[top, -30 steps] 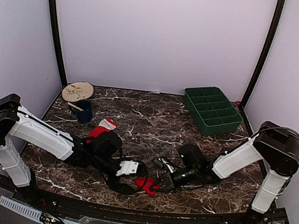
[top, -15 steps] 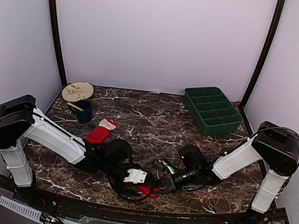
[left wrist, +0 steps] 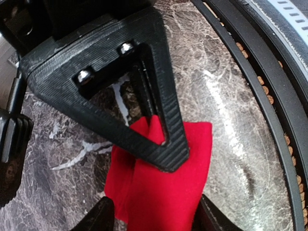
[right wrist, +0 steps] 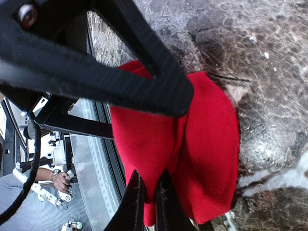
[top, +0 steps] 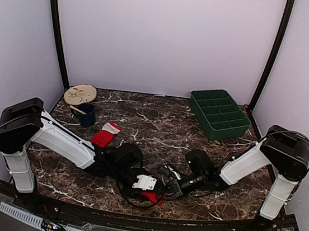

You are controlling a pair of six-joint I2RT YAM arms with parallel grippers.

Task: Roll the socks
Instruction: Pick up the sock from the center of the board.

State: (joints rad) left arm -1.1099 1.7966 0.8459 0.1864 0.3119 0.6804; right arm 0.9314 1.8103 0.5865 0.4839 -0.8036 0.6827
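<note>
The plain red sock (top: 154, 197) lies folded near the table's front edge. My right gripper (top: 166, 191) is shut on a fold of that sock (right wrist: 211, 144), pinching it between its fingertips (right wrist: 137, 202). My left gripper (top: 150, 189) comes in from the left and faces it. In the left wrist view its two fingers (left wrist: 98, 219) stand on either side of the sock (left wrist: 168, 192), close to its edges, open, with the right gripper's black triangular finger (left wrist: 159, 120) pressed on the cloth ahead. The other sock (top: 105, 135), with a white-and-pink cuff, lies flat behind my left arm.
A green compartment tray (top: 219, 113) stands at the back right. A blue cup (top: 87, 114) and a round wooden disc (top: 80, 93) are at the back left. The black front rail (left wrist: 269, 96) runs just beside the sock.
My left arm has swung right along the front edge until its gripper straddles the plain red sock, and its jaws have narrowed. The right gripper has kept its pinch in place.
</note>
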